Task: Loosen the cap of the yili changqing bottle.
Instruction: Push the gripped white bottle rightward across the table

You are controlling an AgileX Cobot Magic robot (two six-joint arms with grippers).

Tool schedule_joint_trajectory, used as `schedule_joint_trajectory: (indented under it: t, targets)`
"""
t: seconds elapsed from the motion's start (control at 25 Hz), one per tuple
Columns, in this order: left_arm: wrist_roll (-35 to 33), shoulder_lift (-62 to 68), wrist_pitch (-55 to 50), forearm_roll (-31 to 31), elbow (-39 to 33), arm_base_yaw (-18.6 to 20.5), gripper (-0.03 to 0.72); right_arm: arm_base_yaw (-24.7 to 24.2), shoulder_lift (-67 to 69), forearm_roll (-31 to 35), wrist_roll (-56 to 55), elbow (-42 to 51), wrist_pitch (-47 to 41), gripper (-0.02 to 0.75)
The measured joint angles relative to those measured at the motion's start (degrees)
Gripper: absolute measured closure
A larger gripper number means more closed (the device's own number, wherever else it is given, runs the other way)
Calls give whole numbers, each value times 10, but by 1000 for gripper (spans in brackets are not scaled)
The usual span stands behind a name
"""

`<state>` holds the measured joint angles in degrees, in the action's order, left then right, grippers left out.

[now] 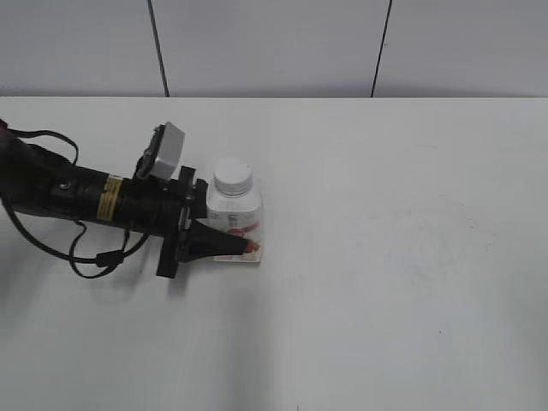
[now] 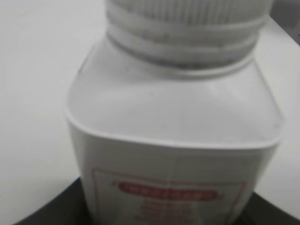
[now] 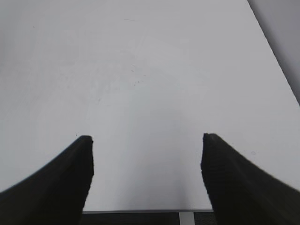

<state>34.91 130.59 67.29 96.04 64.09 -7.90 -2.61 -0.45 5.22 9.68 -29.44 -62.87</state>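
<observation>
- Partly hidden, the yili changqing bottle point(image 1: 233, 218) sits in the left gripper point(image 1: 229, 242); grip contact unclear.
- Blurred cap point(image 2: 187, 11) runs off-frame.
- Right gripper point(image 3: 146, 161) gapes, empty.

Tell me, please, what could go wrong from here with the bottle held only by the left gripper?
1. The left gripper grips the yili changqing bottle low on its body, so twisting the cap could spin or tip the bottle if the hold is light.
2. The right gripper is open over bare table, with no bottle in its view; it must travel far and could bump the left arm's wrist camera, which sits close beside the cap.
</observation>
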Motion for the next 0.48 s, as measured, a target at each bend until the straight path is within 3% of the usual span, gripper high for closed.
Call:
schedule_joint_trajectory:
  t: [0.24, 0.48]
  targets:
    - [0, -2, 1, -9, 31, -74, 315, 0, 0, 0, 0, 0, 0, 171]
    - [0, 11, 3, -41, 42, -85, 315, 0, 0, 0, 0, 0, 0, 171]
